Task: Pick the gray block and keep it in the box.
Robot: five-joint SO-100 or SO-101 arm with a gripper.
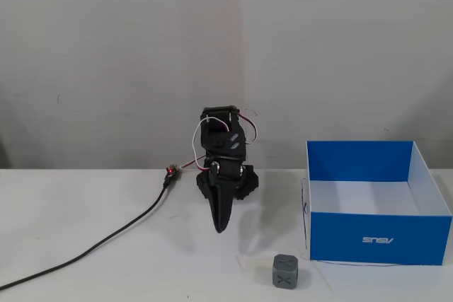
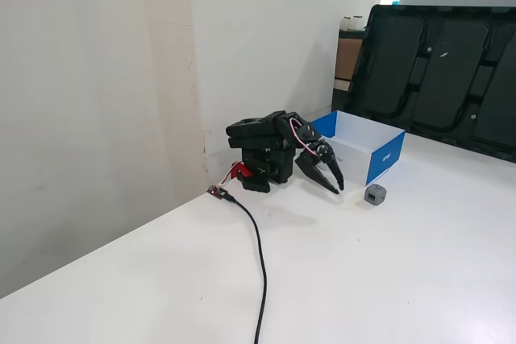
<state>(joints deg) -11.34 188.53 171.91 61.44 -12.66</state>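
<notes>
1. Fixed views both show the gray block point(image 1: 285, 271) sitting on the white table point(image 1: 106, 231), just beside the front left corner of the box point(image 1: 379, 238) as the head-on view has it — outside it, not touching so far as I can tell.
2. Folded low over its base, the arm points its gripper point(image 1: 220, 228) down at the table, well short of the block and holding nothing. In the side-on fixed view the gripper point(image 2: 336, 188) shows two fingers with only a thin gap between them; I would call it nearly closed, not clamped on anything.
3. My guess is that the block is light and rigid — hard plastic, perhaps a little slick. Its rounded corners argue for a grip across two flat opposite faces, square on.
4. A pale scrap point(image 1: 253, 263) lies by the block; I cannot make out what it is. A black cable point(image 1: 92, 249) trails off the frame's edge, and the box floor's near part hides behind its front wall.
</notes>
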